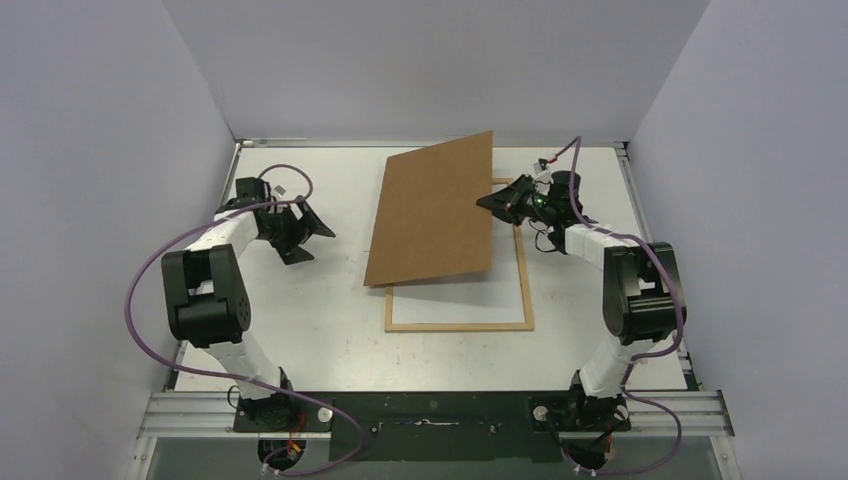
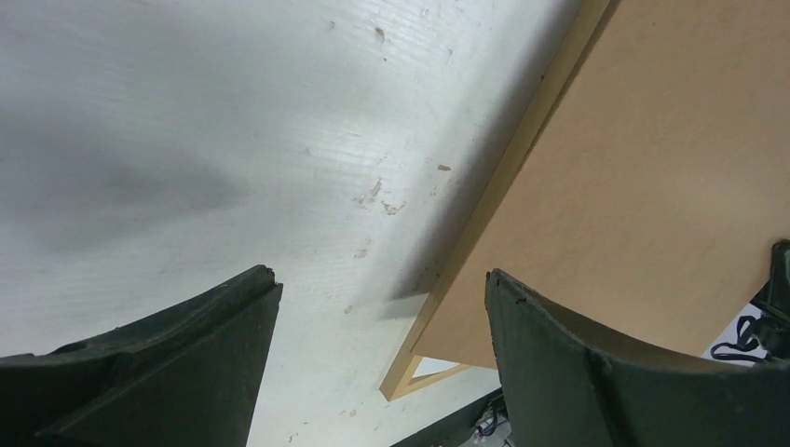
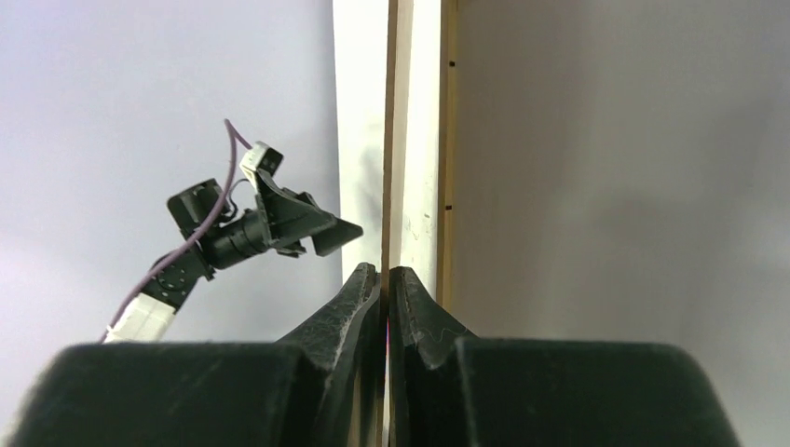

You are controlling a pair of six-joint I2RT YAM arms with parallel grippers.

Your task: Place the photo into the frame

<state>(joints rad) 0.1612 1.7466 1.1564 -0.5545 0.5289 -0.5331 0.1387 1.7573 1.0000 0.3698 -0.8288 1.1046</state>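
The thin light-wood frame (image 1: 460, 326) lies flat on the table right of centre. The plain brown board (image 1: 432, 210) stands tilted over the frame's far part, its right edge raised. My right gripper (image 1: 490, 201) is shut on that raised edge. In the right wrist view its fingers (image 3: 387, 272) pinch the board edge-on (image 3: 390, 140), with a frame rail (image 3: 449, 140) beside it. My left gripper (image 1: 315, 238) is open and empty, left of the board. Its view shows the frame corner (image 2: 410, 377) under the board (image 2: 652, 186). The photo is the brown board in my right gripper.
Grey walls close the table in at the back and on both sides. The white tabletop (image 2: 233, 140) between the left gripper and the frame is scuffed. The left arm shows in the right wrist view (image 3: 261, 223), beyond the board.
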